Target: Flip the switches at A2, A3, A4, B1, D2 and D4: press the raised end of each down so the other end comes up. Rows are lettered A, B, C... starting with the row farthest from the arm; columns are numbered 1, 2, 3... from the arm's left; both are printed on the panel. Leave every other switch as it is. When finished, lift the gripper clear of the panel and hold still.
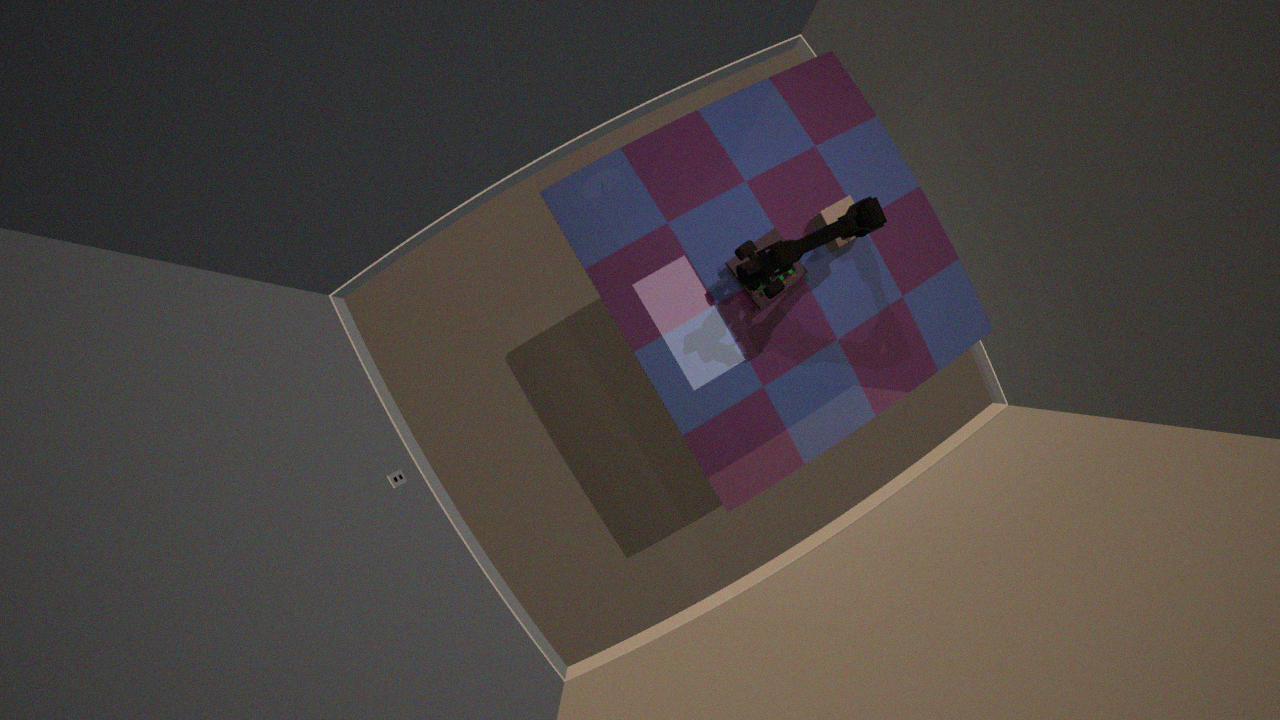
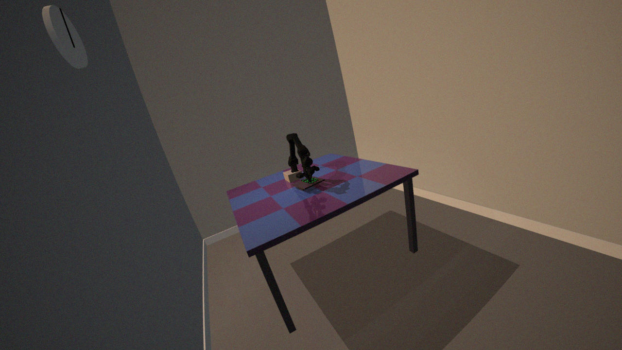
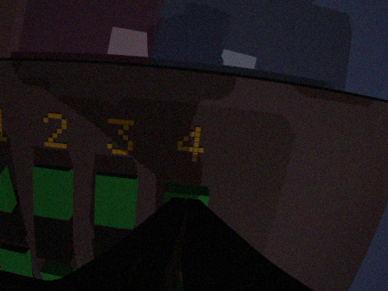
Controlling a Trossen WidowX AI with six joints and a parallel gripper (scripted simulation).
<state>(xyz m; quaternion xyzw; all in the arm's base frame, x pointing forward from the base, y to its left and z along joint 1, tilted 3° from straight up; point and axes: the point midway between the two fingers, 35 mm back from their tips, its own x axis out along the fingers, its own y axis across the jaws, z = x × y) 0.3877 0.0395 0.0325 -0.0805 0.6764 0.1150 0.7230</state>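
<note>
Down at the fingertips, the gripper [image 3: 184,205] is pressed fully shut with nothing between its dark fingers, which meet in a point over column 4 of the switch panel [image 3: 302,178]. Just past that point shows the green rocker of the column 4 switch [image 3: 187,192], under the yellow numeral 4. To its left stand the column 3 switch [image 3: 115,202] and the column 2 switch [image 3: 52,193], each a bright green face in a dark frame below its own yellow numeral. More green slivers of nearer rows peek out beside and between the fingers. The panel is a dull brown slab lying flat on the blue and magenta checkered table [image 2: 269,226], just in front of the arm's tan base block [image 2: 290,175]. The black arm [image 2: 299,152] bends down over it.
</note>
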